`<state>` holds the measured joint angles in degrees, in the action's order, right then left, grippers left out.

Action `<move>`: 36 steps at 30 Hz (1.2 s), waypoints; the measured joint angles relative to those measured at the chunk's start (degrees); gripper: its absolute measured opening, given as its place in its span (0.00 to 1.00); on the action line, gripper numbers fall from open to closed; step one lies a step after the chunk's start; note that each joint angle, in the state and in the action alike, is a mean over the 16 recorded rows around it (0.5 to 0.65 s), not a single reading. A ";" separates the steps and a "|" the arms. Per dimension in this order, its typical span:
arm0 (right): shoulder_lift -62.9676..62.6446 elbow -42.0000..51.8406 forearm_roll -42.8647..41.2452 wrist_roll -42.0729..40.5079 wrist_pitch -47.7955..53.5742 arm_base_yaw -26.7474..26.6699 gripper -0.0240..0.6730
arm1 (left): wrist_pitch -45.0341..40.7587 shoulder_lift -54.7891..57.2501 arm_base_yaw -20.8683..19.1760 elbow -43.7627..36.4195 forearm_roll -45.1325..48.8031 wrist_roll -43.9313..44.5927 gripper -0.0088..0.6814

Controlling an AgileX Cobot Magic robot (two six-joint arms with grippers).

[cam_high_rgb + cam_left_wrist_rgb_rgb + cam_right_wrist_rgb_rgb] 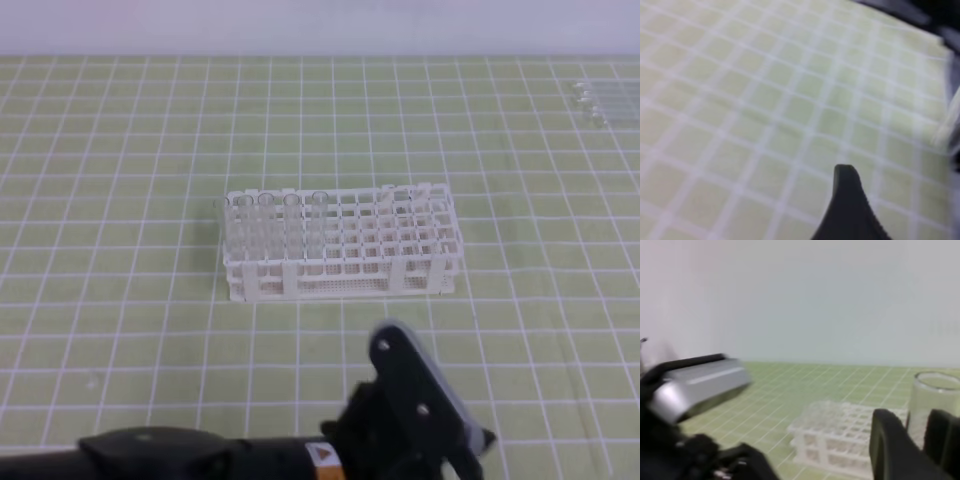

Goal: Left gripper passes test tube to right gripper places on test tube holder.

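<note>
The test tube (934, 390), clear with a flared rim, stands upright between the two black fingers of my right gripper (912, 417), which is shut on it. The white test tube holder (340, 245) sits mid-mat and also shows behind the tube as the holder (840, 440). My left gripper (440, 420), on the arm with the orange band, lies along the bottom edge of the high view. In the left wrist view one pointed finger (847, 210) stands alone over the mat, a wide gap to its right, so it is open. The right gripper is outside the high view.
Several clear tubes (270, 215) stand in the holder's left end. More loose tubes (600, 100) lie at the mat's far right corner. The left arm's grey camera block (700, 385) is close on the left of the right wrist view. A green grid mat (120, 300) covers the table.
</note>
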<state>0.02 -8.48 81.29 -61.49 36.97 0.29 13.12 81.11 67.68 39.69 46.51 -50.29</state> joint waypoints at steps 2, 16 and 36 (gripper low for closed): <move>0.02 0.00 1.67 -2.10 -1.33 0.00 0.18 | -4.40 -2.42 0.00 0.00 0.11 0.08 0.52; 11.57 -2.58 16.61 -29.45 -0.56 0.00 0.18 | -29.64 -20.95 0.01 -1.33 0.19 -0.15 0.04; 50.51 -24.55 17.96 -51.37 15.46 -0.36 0.18 | -38.52 -42.14 0.03 -15.04 -0.92 -8.08 0.01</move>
<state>50.53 -33.03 99.25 -112.87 52.43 -0.07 -25.40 38.96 67.71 24.65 45.59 -58.37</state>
